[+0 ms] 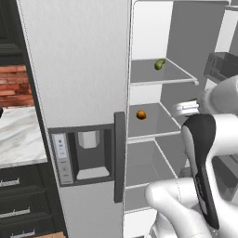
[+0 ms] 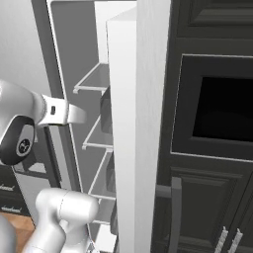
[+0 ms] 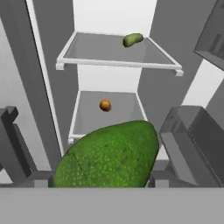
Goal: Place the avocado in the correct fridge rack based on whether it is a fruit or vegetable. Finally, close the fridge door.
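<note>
You have one avocado (image 3: 109, 155), one orange ball (image 1: 141, 115) and one elongated paler green item (image 1: 160, 64): three pieces of produce in all. You can count four fridge racks (image 1: 153, 122), stacked one above another, and two fridge doors, one open (image 2: 136, 123), one with a dispenser panel (image 1: 83, 155).

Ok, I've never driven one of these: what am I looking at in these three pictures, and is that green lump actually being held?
The machine is a white robot arm on a driving base. Two pictures come from cameras on the base, behind the arm to its left and right; the third looks along the gripper. All face an open fridge. The fridge door stands open, edge-on in the right base view. The upper rack carries an elongated pale green item; the rack below carries an orange ball. The big green lump is the avocado, sitting between the fingers, so it looks gripped.
</note>
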